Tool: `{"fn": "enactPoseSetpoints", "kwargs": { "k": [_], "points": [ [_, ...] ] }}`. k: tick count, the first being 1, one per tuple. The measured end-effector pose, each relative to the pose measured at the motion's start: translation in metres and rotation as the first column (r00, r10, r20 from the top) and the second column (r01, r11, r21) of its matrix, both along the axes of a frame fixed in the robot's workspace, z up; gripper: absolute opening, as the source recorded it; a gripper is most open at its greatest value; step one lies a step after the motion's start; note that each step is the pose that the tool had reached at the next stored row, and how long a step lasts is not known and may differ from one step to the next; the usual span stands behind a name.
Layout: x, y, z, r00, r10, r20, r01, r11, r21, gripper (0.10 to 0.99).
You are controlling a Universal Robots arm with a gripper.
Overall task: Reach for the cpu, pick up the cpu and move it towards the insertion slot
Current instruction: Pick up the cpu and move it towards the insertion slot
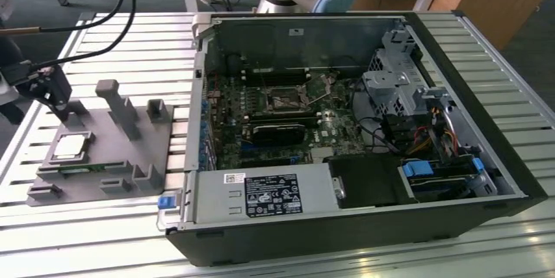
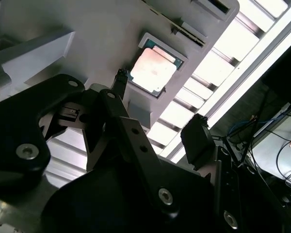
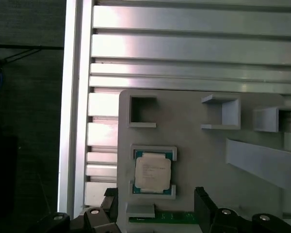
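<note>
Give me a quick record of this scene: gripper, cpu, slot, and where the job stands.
gripper: open, empty, nearest the cpu
cpu: lying flat in its grey holder, not lifted
slot: inside the open case, to the exterior view's right of the holder
status: cpu not yet grasped
</note>
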State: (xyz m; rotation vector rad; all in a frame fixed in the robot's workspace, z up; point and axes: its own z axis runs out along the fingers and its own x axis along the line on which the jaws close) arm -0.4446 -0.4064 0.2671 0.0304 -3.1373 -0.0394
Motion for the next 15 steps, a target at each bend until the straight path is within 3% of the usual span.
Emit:
{"fn": "enactPoseSetpoints", "kwargs": {
  "k": [15],
  "points": [
    [-0.0002, -0.0011, -0.0226, 1.0000, 0.000, 0.0000, 0.000, 1.0000, 0.001, 0.722]
  ]
}}
